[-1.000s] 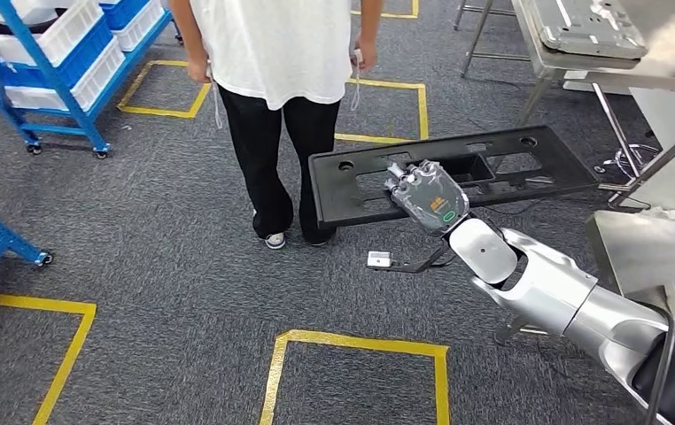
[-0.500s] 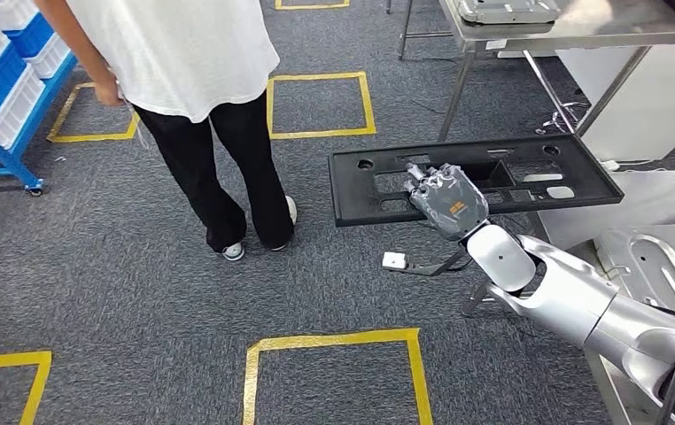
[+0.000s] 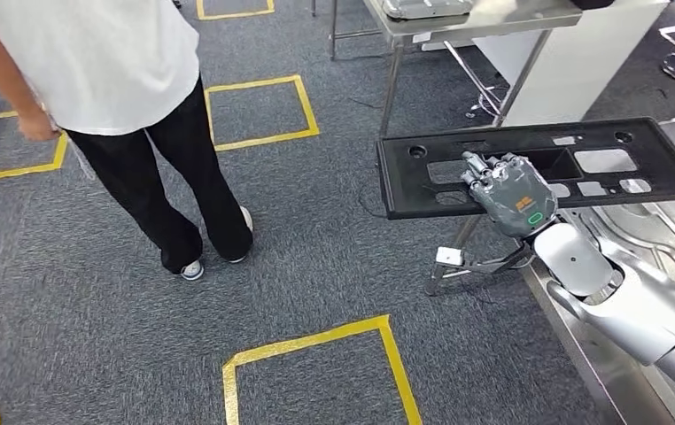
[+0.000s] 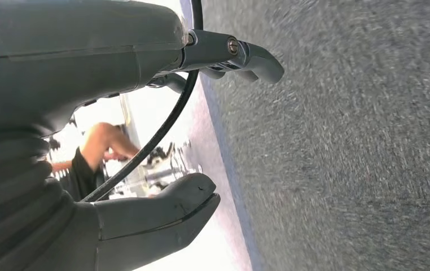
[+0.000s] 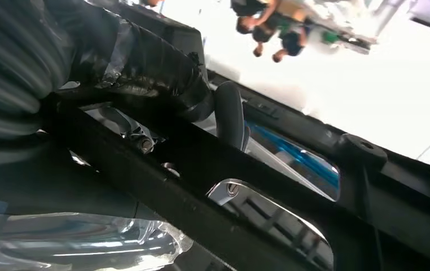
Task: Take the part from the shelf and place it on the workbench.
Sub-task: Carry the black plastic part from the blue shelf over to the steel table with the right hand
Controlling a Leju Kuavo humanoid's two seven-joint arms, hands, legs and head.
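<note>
Fingers (image 3: 486, 168) of my right hand (image 3: 511, 195) clamped on the black part (image 3: 538, 164) — carrying step, it hangs at two o'clock over the workbench (image 3: 671, 239) edge — next, lower flat.

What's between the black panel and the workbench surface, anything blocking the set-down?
Shaped metal sheets. The long black plastic panel, held by the right hand, already overhangs the steel workbench; the shaped metal sheets already lying there may crowd it.
</note>
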